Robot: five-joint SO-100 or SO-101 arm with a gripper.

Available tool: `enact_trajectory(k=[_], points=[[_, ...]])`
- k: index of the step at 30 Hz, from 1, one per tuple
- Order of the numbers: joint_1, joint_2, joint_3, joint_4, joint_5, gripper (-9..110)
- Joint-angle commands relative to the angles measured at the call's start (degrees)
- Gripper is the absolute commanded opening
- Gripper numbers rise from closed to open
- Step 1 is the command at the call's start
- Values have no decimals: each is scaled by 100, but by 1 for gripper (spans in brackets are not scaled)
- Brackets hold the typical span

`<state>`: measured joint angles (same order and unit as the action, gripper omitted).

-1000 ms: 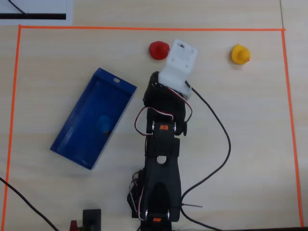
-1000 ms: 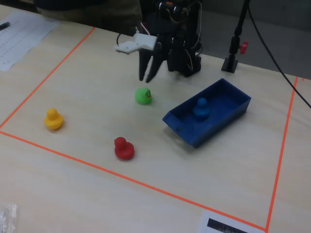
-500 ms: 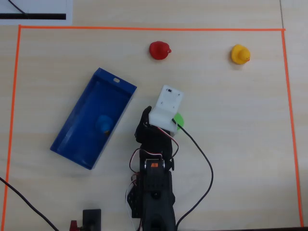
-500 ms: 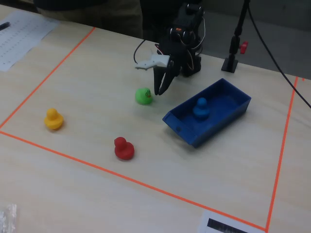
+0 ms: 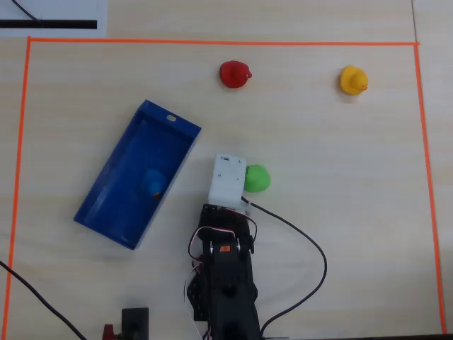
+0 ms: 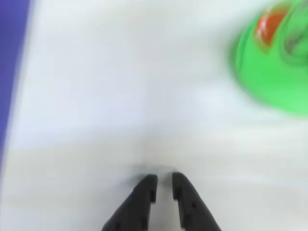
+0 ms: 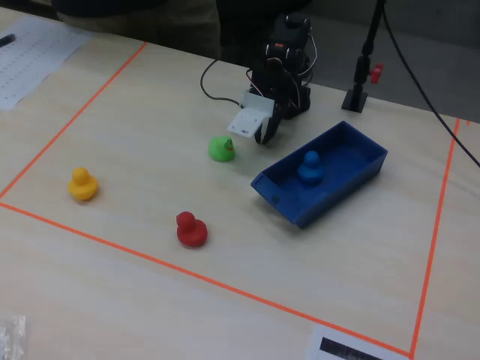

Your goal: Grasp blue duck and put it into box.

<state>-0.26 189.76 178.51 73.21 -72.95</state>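
The blue duck (image 5: 152,183) sits upright inside the dark-blue box (image 5: 126,145), near the middle of its floor; the fixed view shows the duck (image 7: 310,166) within the box walls (image 7: 300,206). My gripper (image 6: 163,182) hangs low over bare table between the box and the green duck. Its jaws stand almost together with a thin gap and hold nothing. In the overhead view the white wrist housing (image 5: 228,177) hides the fingers. In the fixed view the gripper (image 7: 262,137) points down behind the box's left corner.
A green duck (image 5: 257,178) lies just right of the wrist housing and fills the wrist view's upper right (image 6: 272,67). A red duck (image 5: 234,74) and a yellow duck (image 5: 352,80) stand further off. Orange tape (image 5: 212,42) borders the work area. The box edge (image 6: 9,57) shows at the wrist view's left.
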Motion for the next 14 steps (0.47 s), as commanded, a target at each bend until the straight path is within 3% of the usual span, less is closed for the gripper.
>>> enact_trajectory(k=[1,14], points=[[299,0,-26,185,-9,2],[483,-9,-26,185,0,5]])
